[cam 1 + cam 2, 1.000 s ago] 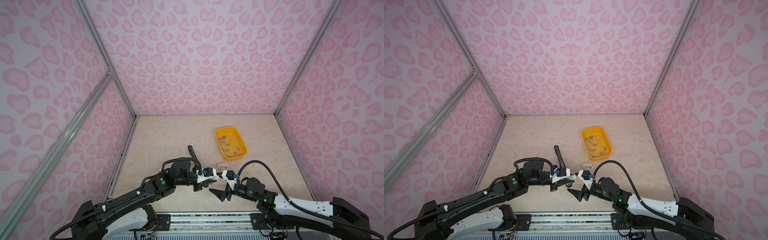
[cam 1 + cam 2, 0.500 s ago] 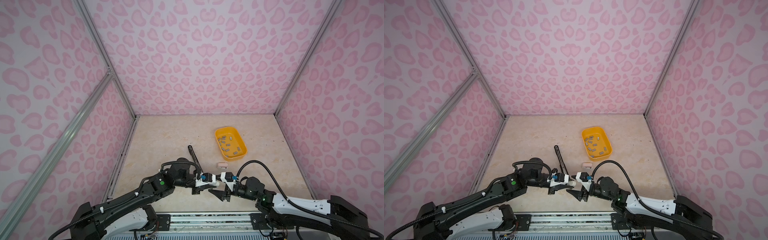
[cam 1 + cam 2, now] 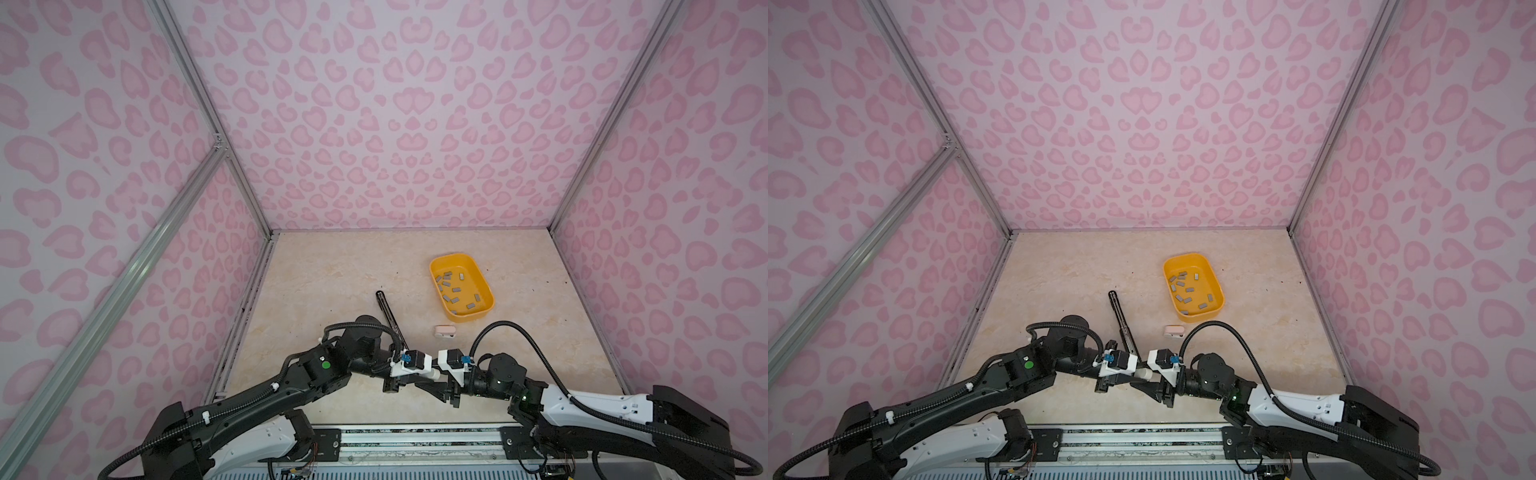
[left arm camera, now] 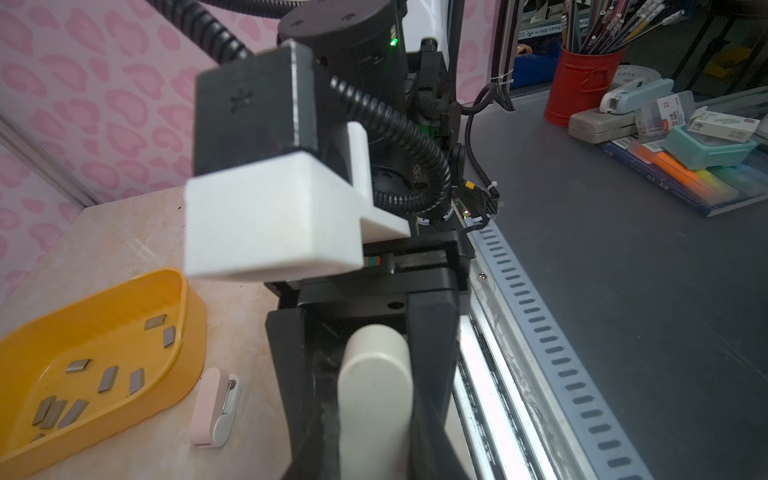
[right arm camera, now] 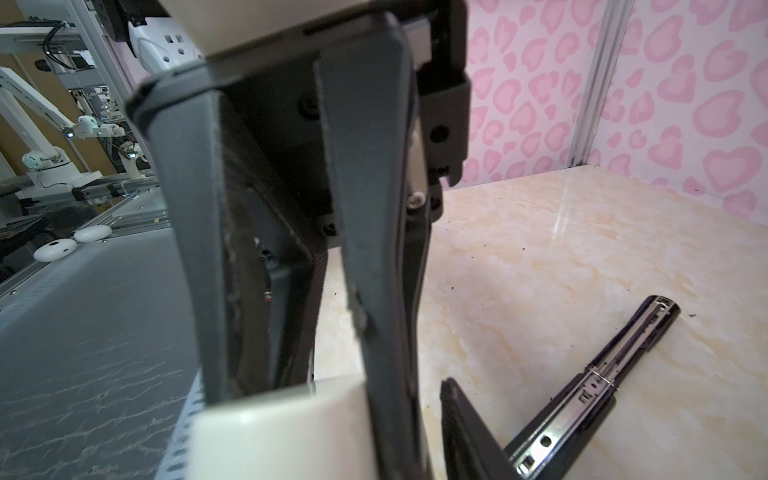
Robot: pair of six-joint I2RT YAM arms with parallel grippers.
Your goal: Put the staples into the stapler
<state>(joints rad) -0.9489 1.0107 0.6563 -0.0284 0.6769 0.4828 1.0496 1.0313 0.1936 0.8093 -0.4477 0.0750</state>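
Observation:
A cream-white small stapler (image 3: 435,375) (image 3: 1144,375) hangs over the table's front edge. My left gripper (image 3: 422,374) (image 4: 374,457) is shut on it. In the left wrist view its rounded end (image 4: 374,374) points at my right gripper (image 3: 440,384). That gripper's black fingers (image 4: 432,353) flank the end with a dark gap on one side, so it is open. The staples (image 3: 455,286) (image 4: 108,378) lie loose in a yellow tray (image 3: 432,266). In the right wrist view the stapler (image 5: 282,432) fills the bottom.
A long black stapler (image 3: 386,309) (image 5: 594,374) lies opened flat on the marble top behind my left wrist. A small pink stapler (image 3: 444,331) (image 4: 214,407) lies just in front of the tray. Pink patterned walls close in three sides.
My right gripper's jaws have narrowed from wide open around the cream stapler's free end. Both grippers have drifted slightly toward the front edge. The left grip is unchanged.

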